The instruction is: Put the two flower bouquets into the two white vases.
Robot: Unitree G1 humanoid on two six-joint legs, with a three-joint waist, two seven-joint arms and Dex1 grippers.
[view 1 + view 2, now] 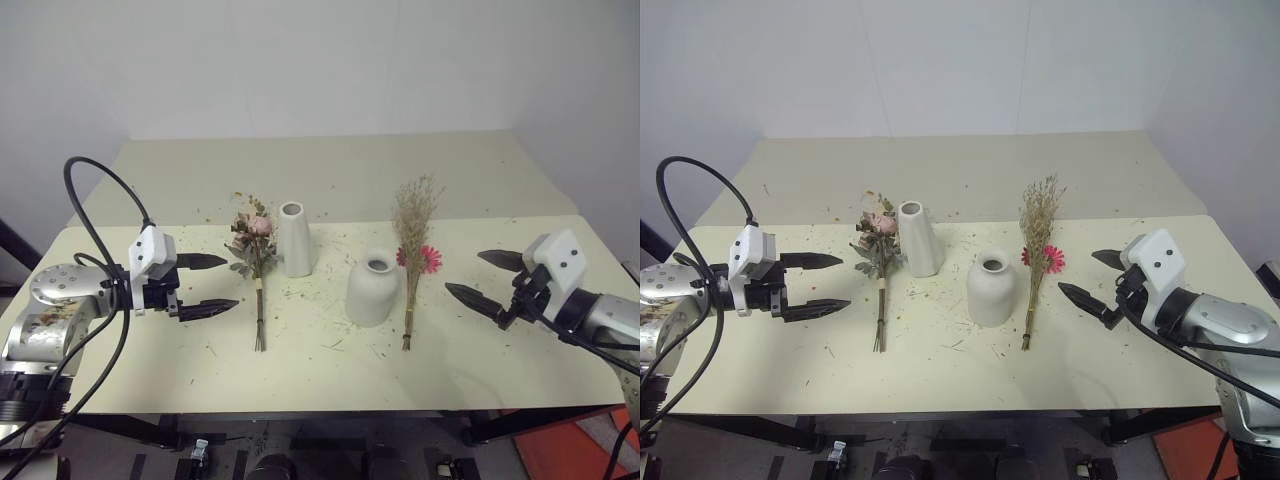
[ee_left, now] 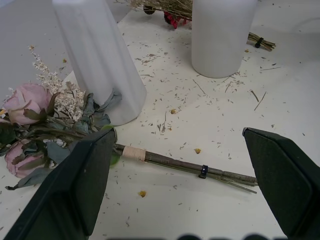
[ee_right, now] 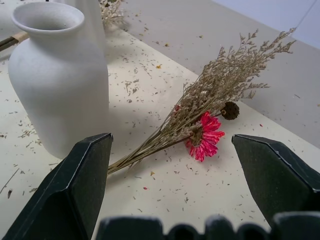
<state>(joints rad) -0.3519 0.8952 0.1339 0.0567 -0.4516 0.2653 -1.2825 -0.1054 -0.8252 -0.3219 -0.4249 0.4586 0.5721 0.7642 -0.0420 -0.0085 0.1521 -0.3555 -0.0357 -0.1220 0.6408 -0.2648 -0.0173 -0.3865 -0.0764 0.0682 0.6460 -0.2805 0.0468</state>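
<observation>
Two bouquets lie flat on the pale table. The pink-rose bunch rests left of the tall slim white vase, its stems pointing to the table's front. The tan grass bunch with a red-pink daisy lies right of the squat rounded vase. Both vases stand upright with nothing in them. My left gripper hovers open left of the rose bunch, apart from it. On the other side, the right gripper is open too, clear of the daisy bunch.
Dried bits of plant litter the tabletop around the vases. A second table of a greyer colour adjoins behind. White walls rise at the back. Black cables loop over my left arm.
</observation>
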